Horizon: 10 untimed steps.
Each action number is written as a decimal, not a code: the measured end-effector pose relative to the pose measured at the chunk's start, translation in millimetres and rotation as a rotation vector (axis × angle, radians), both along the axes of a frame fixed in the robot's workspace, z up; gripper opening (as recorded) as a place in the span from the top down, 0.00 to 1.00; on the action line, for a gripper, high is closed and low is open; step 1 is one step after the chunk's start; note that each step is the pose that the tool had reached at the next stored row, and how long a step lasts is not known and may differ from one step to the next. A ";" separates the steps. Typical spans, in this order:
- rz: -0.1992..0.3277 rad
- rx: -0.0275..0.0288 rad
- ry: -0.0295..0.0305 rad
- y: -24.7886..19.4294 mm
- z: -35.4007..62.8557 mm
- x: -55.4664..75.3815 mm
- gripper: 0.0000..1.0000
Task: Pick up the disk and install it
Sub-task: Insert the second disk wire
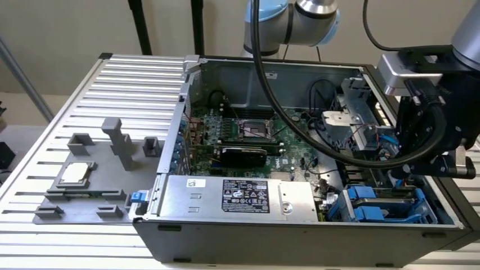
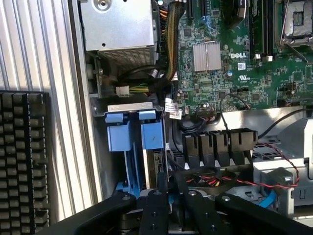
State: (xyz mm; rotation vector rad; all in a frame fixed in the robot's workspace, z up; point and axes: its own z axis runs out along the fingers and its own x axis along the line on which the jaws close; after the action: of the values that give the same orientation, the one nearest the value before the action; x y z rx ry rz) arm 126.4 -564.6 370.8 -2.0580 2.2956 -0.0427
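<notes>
Your tool sat low in the computer case's corner, black fingers closed on the disk's thin edge, disk upright beside the blue carriers, case wall close, cables crowding.

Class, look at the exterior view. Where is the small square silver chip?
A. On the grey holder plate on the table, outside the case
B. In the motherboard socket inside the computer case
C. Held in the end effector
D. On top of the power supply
A. The chip lies on the grey holder plate on the table, to the exterior view's left of the open computer case.
</notes>
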 end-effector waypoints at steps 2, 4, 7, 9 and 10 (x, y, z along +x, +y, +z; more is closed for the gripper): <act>0.000 -0.0005 0.0014 0.0 0.0 0.0 1.00; 0.000 -0.0005 0.0015 -0.1 -0.1 -0.1 1.00; 0.000 -0.0002 0.0001 -1.0 -0.4 -5.8 1.00; 0.001 -0.0005 -0.0047 -2.2 -1.1 -9.9 1.00; 0.002 -0.0003 -0.0088 -2.8 -2.0 -10.8 1.00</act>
State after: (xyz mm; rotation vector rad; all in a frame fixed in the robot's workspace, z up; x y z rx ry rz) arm 115.6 -567.4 368.8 -2.0559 2.2887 -0.0519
